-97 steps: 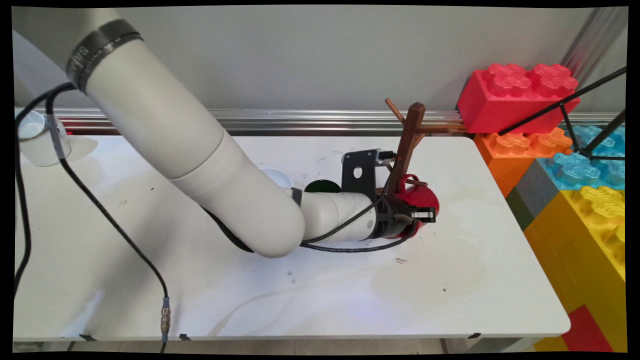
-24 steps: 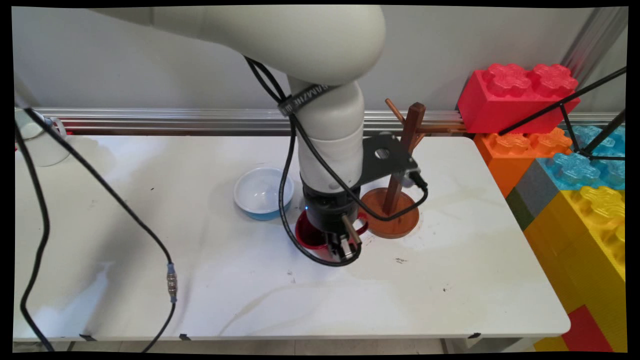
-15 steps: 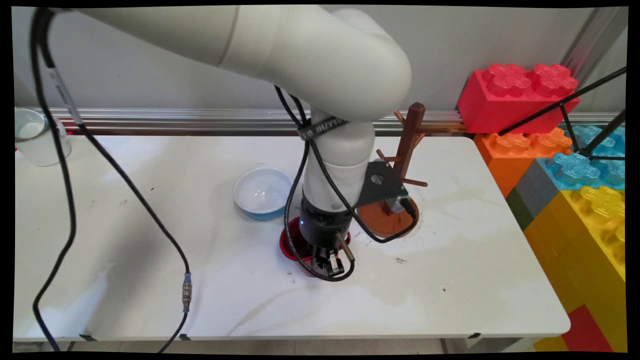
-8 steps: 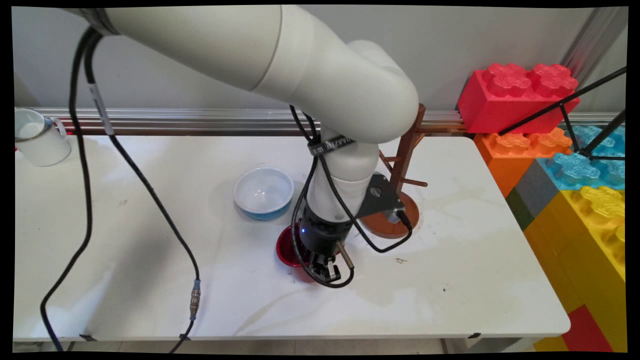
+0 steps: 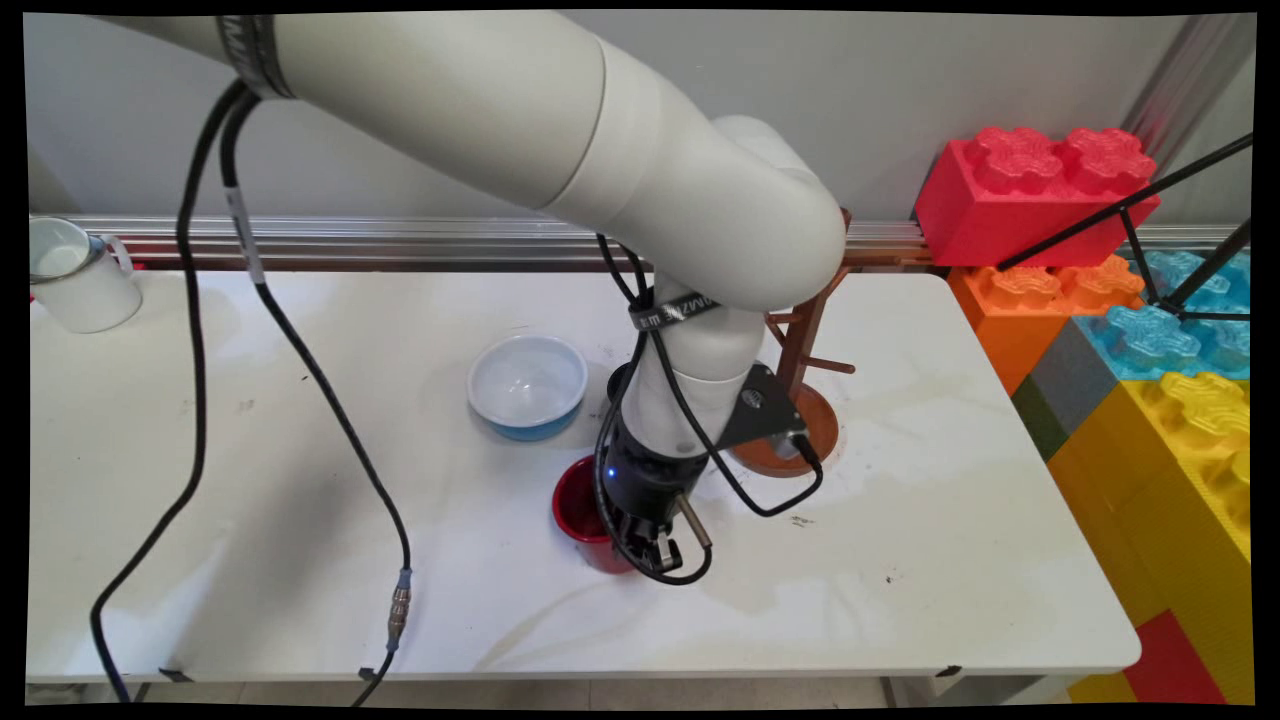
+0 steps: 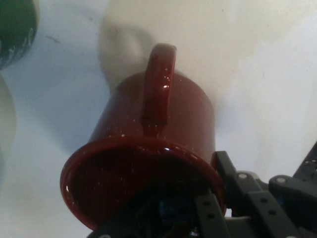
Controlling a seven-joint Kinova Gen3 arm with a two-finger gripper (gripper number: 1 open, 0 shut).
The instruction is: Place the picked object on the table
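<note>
Since several seconds ago the red mug (image 5: 585, 512) has come forward-left off the rack (image 5: 795, 400) side, past the bowl (image 5: 527, 385), now low at the desk (image 5: 900, 560); end effector (image 5: 655, 548) points down, clamped on the mug's rim, arm arching from upper left.

A white table (image 5: 900, 560) with crockery, flanked by giant toy bricks (image 5: 1030, 190).
A blue-and-white bowl (image 5: 527, 385) sits mid-frame, a wooden mug tree (image 5: 812, 425) to its right, a white mug (image 5: 75, 275) at far left; the bricks stack at right.
</note>
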